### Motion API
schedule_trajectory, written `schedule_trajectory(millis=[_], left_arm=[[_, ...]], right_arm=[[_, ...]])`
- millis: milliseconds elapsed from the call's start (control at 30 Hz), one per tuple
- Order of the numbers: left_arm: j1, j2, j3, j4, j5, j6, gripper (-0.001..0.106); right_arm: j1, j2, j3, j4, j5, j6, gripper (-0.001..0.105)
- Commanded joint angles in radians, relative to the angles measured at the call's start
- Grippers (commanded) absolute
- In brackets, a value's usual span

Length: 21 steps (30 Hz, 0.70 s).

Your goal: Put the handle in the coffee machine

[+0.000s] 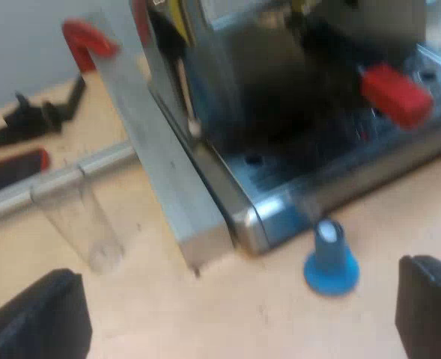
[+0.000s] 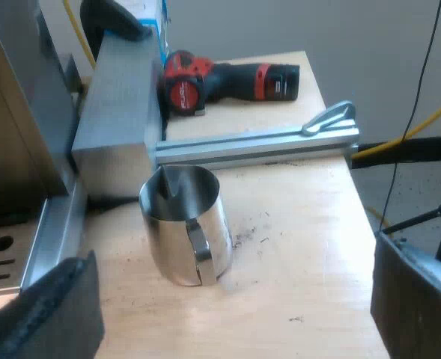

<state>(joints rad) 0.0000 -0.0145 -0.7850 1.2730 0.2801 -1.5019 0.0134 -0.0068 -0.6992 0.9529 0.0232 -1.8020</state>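
Red shows at the front of the machine: the end of the handle, its dark shaft blurred. A blue tamper stands on the table just beside the machine's base, with a glass farther off. The left gripper is spread wide and empty.

In the right wrist view, a steel jug stands near the machine, and a drill lies beyond a rail. The right gripper gapes, holding nothing.

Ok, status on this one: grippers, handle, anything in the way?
Left gripper open, empty, facing espresso machine. Right gripper open, empty, over metal jug. Handle: red end at machine's front, seemingly locked in. Blue tamper, measuring glass standing nearby.
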Motion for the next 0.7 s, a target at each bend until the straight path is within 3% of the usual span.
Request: schedule_trajectory(millis=[33, 200, 333, 700], left_arm=[[0.0, -0.139, 0.047, -0.107, -0.037, -0.055, 0.083], [0.0, -0.139, 0.148, -0.27, -0.076, -0.12, 0.083], [0.0, -0.138, 0.214, -0.333, -0.075, -0.14, 0.083], [0.0, -0.138, 0.314, -0.338, -0.075, -0.14, 0.083]], right_arm=[[-0.002, -0.045, 0.022, -0.04, -0.013, -0.012, 0.076], [-0.002, -0.045, 0.083, -0.067, -0.062, -0.012, 0.076], [-0.002, -0.045, 0.135, -0.065, -0.095, -0.012, 0.076], [-0.002, -0.044, 0.233, -0.041, -0.095, -0.012, 0.076]])
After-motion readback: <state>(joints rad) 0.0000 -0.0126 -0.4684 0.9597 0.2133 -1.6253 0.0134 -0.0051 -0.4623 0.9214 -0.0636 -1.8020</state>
